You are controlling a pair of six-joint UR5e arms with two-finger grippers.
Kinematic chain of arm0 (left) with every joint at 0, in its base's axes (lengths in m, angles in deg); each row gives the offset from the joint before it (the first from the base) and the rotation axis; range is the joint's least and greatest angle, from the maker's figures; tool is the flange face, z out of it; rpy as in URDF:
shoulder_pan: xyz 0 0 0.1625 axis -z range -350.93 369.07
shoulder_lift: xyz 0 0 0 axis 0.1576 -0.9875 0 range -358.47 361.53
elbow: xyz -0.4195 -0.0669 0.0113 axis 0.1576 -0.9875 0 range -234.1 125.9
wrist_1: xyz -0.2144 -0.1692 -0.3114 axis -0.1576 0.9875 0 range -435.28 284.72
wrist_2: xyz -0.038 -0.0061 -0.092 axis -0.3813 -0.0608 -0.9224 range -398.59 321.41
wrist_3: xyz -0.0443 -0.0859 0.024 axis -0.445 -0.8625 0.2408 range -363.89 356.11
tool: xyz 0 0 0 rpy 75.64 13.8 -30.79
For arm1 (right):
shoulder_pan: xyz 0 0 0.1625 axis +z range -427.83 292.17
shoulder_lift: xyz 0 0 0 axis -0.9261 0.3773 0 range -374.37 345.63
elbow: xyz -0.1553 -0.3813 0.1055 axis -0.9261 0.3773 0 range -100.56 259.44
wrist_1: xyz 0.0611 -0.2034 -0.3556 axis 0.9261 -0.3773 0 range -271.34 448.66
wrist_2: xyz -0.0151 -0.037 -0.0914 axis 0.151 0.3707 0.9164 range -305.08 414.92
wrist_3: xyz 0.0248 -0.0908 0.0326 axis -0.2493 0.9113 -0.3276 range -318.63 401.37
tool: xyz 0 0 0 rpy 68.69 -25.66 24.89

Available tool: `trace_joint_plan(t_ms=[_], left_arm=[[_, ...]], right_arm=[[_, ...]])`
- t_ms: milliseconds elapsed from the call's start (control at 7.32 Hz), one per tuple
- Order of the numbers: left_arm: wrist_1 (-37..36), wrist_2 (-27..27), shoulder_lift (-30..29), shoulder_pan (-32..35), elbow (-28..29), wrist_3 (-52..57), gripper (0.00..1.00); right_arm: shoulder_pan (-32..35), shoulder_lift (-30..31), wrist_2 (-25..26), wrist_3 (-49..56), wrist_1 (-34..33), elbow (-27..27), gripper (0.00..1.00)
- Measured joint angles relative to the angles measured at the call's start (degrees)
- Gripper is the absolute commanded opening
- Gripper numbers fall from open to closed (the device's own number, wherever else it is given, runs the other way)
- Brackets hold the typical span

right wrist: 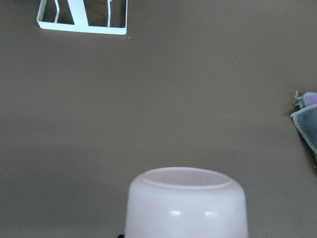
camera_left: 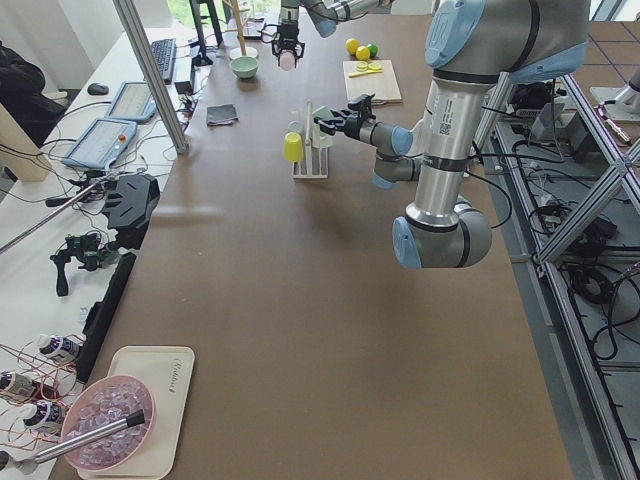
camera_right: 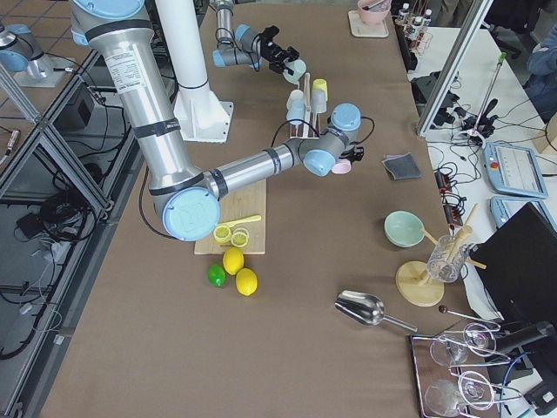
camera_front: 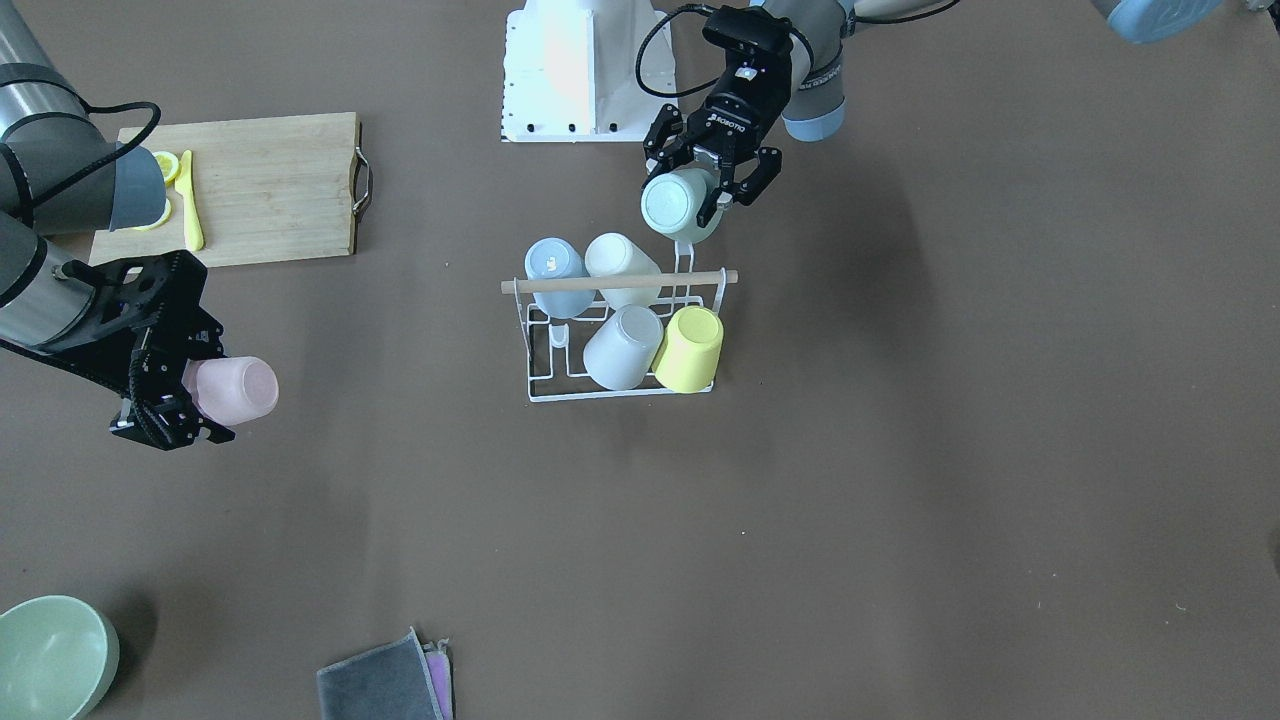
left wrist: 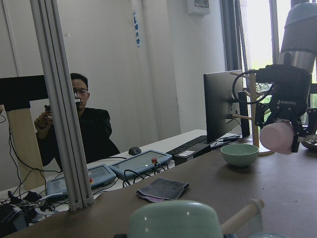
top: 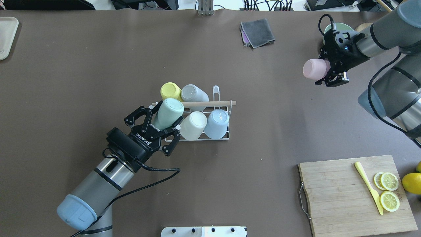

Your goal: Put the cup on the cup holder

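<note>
The left gripper was clenched around a smooth mint-green plastic cup, held tilted with its base up at the robot-side left corner of the small white wire cup holder; whether the cup touched a prong could not be told. Four inverted cups leaned on the holder under its light wooden rod: yellow, grey, cream and pale blue. The right gripper gripped a frosted pink cup on its side in the air, well apart from the holder. The matte brown table lay bare and broad around the holder. Near its edges sat a bamboo cutting board with lemon slices and a yellow knife, a folded grey cloth and a pale green bowl.
</note>
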Motion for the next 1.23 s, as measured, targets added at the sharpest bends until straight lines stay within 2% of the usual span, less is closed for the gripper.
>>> trace_joint_plan(t_ms=[273, 956, 1229], left_arm=[[-0.2, -0.1, -0.4, 0.4, 0.3, 0.0, 0.0], [-0.4, -0.3, -0.8, 2.0, 1.0, 0.1, 0.0], [-0.4, -0.4, -1.0, 2.3, 2.1, 0.1, 0.0]], right_arm=[[-1.2, -1.0, 1.3, -6.1, 9.2, 3.6, 0.0], [-3.7, -5.6, 2.9, -14.9, 15.1, 5.5, 0.0], [-3.9, -6.1, 3.0, -20.3, 22.4, 6.9, 0.0]])
